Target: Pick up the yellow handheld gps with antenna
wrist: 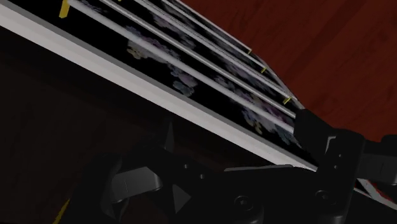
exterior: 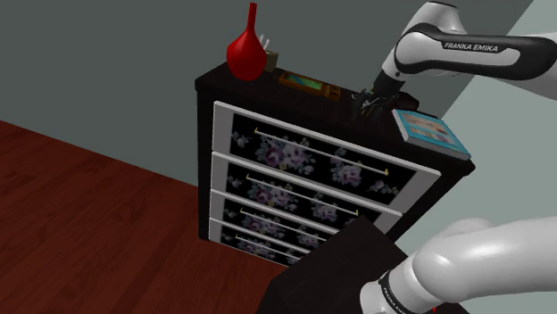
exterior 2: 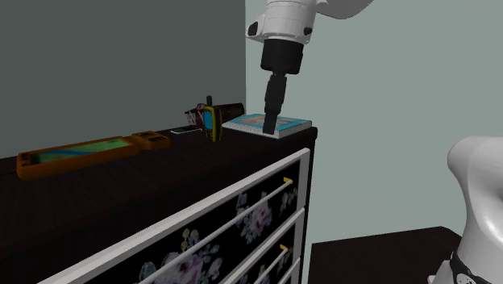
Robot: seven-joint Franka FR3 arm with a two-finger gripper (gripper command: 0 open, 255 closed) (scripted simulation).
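Observation:
The handheld GPS is yellow with a dark face and a short black antenna. It stands upright on the dark dresser top, toward the wall side. My black gripper hangs point-down from the white arm, a short way from the GPS toward the dresser's front and not touching it. Its tip is low over the dresser top, beside a blue-rimmed book. In the shoulder view the gripper is over the dresser top between a flat orange object and the book.
The dresser has white-framed floral drawers and a white front edge. A red vase stands at its far end, and a small dark item sits behind the GPS. A wall is close behind, with red-brown floor below.

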